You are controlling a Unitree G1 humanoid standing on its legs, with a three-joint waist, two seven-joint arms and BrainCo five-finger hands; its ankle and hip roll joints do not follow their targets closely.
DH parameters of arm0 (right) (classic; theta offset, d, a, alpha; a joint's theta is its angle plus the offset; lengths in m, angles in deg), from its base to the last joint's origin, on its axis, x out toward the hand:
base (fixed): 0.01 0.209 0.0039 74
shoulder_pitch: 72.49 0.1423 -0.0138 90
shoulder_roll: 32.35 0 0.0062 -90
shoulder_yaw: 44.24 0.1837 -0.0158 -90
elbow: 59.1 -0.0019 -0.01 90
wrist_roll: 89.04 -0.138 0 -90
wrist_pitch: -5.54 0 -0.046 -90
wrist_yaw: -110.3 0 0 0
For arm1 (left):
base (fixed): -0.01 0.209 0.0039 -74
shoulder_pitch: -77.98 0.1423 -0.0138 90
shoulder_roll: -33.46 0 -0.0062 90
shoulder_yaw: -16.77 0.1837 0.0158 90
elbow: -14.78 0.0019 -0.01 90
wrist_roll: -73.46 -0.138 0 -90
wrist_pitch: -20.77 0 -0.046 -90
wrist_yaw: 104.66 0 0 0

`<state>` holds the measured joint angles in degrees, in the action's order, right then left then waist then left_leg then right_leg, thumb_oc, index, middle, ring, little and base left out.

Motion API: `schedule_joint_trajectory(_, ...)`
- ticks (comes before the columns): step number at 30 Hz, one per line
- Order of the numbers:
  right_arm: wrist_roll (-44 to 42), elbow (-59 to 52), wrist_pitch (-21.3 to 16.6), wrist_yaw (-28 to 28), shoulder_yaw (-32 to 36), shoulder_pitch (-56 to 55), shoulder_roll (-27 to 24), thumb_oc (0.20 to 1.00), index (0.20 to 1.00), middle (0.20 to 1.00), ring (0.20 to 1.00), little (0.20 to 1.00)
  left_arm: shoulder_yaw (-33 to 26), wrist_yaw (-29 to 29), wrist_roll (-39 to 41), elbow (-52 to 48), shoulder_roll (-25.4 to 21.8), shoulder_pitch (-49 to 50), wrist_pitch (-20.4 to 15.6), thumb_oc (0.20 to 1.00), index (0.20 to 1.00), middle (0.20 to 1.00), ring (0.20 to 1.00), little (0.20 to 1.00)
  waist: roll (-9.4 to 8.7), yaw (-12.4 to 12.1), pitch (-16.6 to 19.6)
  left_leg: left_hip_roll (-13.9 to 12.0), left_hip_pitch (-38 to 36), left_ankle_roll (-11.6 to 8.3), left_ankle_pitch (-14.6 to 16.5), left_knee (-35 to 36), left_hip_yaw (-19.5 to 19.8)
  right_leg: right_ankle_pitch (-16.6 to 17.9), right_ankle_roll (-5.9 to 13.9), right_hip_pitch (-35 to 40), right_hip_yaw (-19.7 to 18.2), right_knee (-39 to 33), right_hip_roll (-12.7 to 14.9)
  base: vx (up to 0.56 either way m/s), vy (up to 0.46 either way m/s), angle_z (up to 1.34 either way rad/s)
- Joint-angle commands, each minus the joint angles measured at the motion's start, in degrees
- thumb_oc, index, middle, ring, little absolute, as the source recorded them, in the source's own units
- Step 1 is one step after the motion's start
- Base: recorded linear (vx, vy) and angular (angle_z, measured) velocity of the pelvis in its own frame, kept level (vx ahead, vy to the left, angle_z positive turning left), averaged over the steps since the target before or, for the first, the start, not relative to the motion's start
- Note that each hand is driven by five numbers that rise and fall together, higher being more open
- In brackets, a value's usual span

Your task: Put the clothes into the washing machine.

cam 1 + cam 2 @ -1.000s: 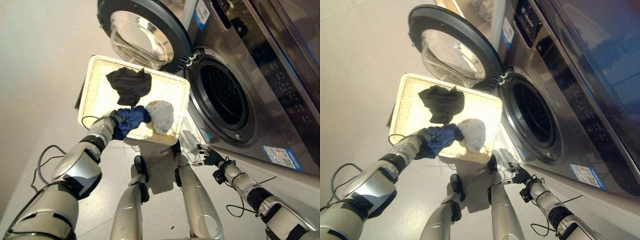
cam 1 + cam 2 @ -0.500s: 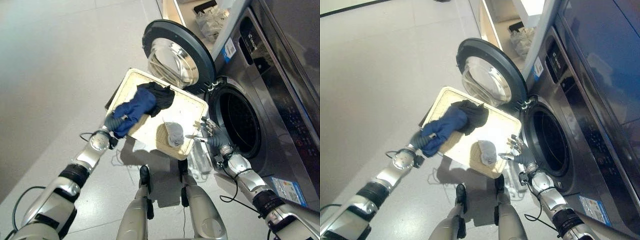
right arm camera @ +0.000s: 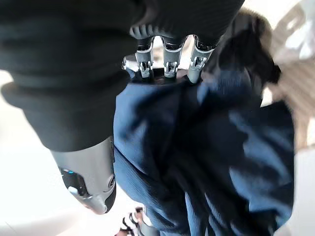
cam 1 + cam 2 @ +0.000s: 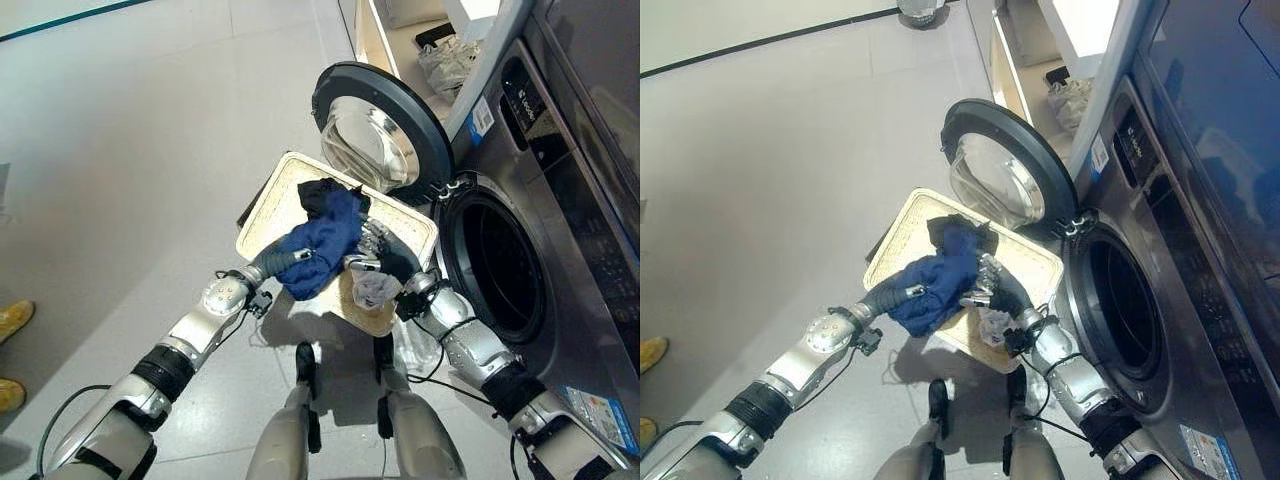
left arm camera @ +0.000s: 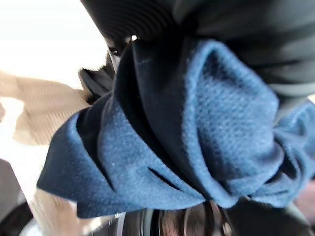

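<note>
Left robot hand (image 4: 272,264) grips the blue garment (image 4: 318,248) above the cream basket (image 4: 268,198), while the right robot hand's (image 4: 385,260) fingers (image 3: 165,55) press the cloth, grip unclear.

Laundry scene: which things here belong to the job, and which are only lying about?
Belong to the job:
blue garment in the left hand
black garment
grey garment
basket
washing machine, door open
right hand

Lying about:
yellow shoes
bag on the shelf
</note>
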<state>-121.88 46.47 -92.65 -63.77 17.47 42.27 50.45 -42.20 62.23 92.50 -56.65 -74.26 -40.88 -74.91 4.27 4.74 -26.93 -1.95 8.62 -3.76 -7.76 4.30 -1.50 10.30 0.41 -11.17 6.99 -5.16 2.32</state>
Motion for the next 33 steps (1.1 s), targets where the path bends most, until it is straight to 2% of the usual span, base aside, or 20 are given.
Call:
schedule_joint_trajectory(1,-0.2,-5.43,2.8,3.43,-3.91,0.15,0.76,1.0,1.0,1.0,1.0,1.0,1.6,-6.52,5.91,-3.15,0.81,-1.97,-4.12,0.2,0.2,0.2,0.2,0.2,-2.29,-0.57,3.1,3.93,1.97,0.4,4.97,-3.7,-3.06,-8.28,2.56,-0.98,-0.88,5.58,-1.42,0.0,0.0,0.0)
schedule_joint_trajectory(5,-1.67,-5.35,8.03,5.85,-7.92,2.68,-1.39,1.0,1.0,1.0,1.0,1.0,3.69,-9.41,8.82,-3.89,-0.02,-3.35,-4.32,0.2,0.2,0.2,0.2,0.2,-2.91,-0.94,2.61,3.74,1.88,0.51,4.8,-3.51,-3.12,-8.11,2.53,-0.86,-0.69,5.45,-1.67,-0.01,-0.039,0.0)
schedule_joint_trajectory(9,-5.32,-5.08,9.32,7.13,-9.18,3.43,-1.72,1.0,1.0,1.0,1.0,1.0,4.69,-10.58,9.64,-4.02,-0.54,-4.37,-3.54,0.2,0.2,0.2,0.2,0.2,-3.32,-1.17,2.4,3.6,2.01,0.52,4.81,-3.56,-3.07,-8.05,2.6,-0.94,-0.69,5.45,-1.84,-0.01,-0.044,-0.01)
schedule_joint_trajectory(14,-15.16,-4.43,12.65,6.65,-9.77,2.28,-0.45,1.0,1.0,1.0,1.0,1.0,5.08,-11.35,12.55,-4.23,-0.56,-3.9,-3.02,0.2,0.2,0.2,0.2,0.2,-3.7,-1.14,2.03,3.56,1.66,0.59,4.82,-2.94,-3.25,-7.65,2.82,-0.88,-1.07,4.9,-2.11,0.0,-0.007,0.0)
schedule_joint_trajectory(17,-13.51,-4.2,12.43,6.06,-9.84,1.59,0.35,1.0,1.0,1.0,1.0,1.0,4.89,-11.14,13.47,-4.1,0.3,-2.97,-3.39,0.2,0.2,0.2,0.2,0.2,-3.77,-1.07,1.78,3.59,1.66,0.62,4.78,-2.73,-3.51,-7.44,2.84,-1.08,-1.16,4.74,-2.08,0.0,0.0,0.0)
schedule_joint_trajectory(20,-5.39,-5.48,11.9,5.38,-11.54,1.9,-0.64,1.0,1.0,1.0,1.0,1.0,3.99,-11.78,16.55,-3.89,1.22,-1.99,-3.66,0.2,0.2,0.2,0.2,0.2,-3.99,-0.91,1.34,3.62,1.93,0.62,4.64,-2.62,-3.72,-7.28,2.84,-1.47,-1.45,4.66,-2.21,0.0,0.002,-0.01)
schedule_joint_trajectory(21,-4.22,-6.24,12.72,5.6,-12.26,2.27,-1.42,0.959,0.959,0.959,0.959,0.959,3.83,-12.55,18.92,-4.23,1.3,-1.84,-3.12,0.2,0.2,0.2,0.2,0.2,-4.04,-0.89,1.23,3.67,2.05,0.64,4.58,-2.58,-3.73,-7.21,2.79,-1.58,-1.56,4.62,-2.26,-0.01,0.004,-0.05)
schedule_joint_trajectory(22,-4.17,-6.38,12.9,5.58,-12.46,2.38,-1.59,0.802,0.802,0.802,0.802,0.802,3.75,-12.76,19.43,-4.3,1.35,-1.81,-2.96,0.2,0.2,0.2,0.2,0.2,-4.06,-0.89,1.2,3.69,2.04,0.67,4.56,-2.54,-3.73,-7.19,2.77,-1.58,-1.6,4.59,-2.29,0.0,-0.001,-0.08)
schedule_joint_trajectory(23,-5.04,-6.77,13.25,5.88,-13.19,2.69,-2.07,0.222,0.222,0.222,0.222,0.222,3.41,-13.61,21.19,-4.47,1.64,-1.58,-2.52,0.2,0.2,0.2,0.2,0.2,-4.09,-0.95,1.03,3.77,1.96,0.78,4.56,-2.41,-3.78,-7.14,2.76,-1.45,-1.64,4.37,-2.31,0.0,-0.001,-0.07)
schedule_joint_trajectory(24,-5.6,-6.75,13.44,6.22,-13.29,2.77,-2.14,0.2,0.2,0.2,0.2,0.2,3.39,-13.66,21.45,-4.52,1.72,-1.54,-2.36,0.2,0.2,0.2,0.2,0.2,-4.08,-0.95,1.0,3.77,1.89,0.81,4.58,-2.36,-3.77,-7.14,2.75,-1.43,-1.65,4.36,-2.32,0.01,-0.002,-0.06)
schedule_joint_trajectory(27,-7.22,-6.6,14.23,7.25,-13.67,2.81,-2.02,0.2,0.2,0.2,0.2,0.2,3.63,-13.34,21.57,-4.27,2.02,-1.51,-2.67,0.2,0.2,0.2,0.2,0.2,-4.1,-0.97,0.93,3.8,1.94,0.8,4.61,-2.36,-3.75,-7.15,2.75,-1.51,-1.66,4.36,-2.36,0.0,0.0,0.0)
schedule_joint_trajectory(31,-6.7,-6.51,16.79,8.37,-14.51,2.41,-1.8,0.2,0.2,0.2,0.2,0.2,2.95,-10.57,23.2,-3.85,3.54,-0.72,-4.64,0.2,0.2,0.2,0.2,0.2,-4.25,-1.02,0.75,3.95,2.09,0.83,4.51,-2.26,-3.62,-7.08,2.74,-1.8,-1.73,4.41,-2.36,0.0,0.0,0.0)
schedule_joint_trajectory(33,-7.8,-6.0,19.55,10.35,-14.78,1.72,-1.71,0.2,0.2,0.2,0.2,0.2,1.92,-7.37,22.35,-3.4,4.33,-0.24,-6.99,0.2,0.2,0.2,0.2,0.2,-4.41,-1.16,0.56,4.0,2.17,0.96,4.62,-2.41,-3.59,-7.24,2.65,-1.84,-1.74,4.53,-2.38,0.0,0.0,0.0)
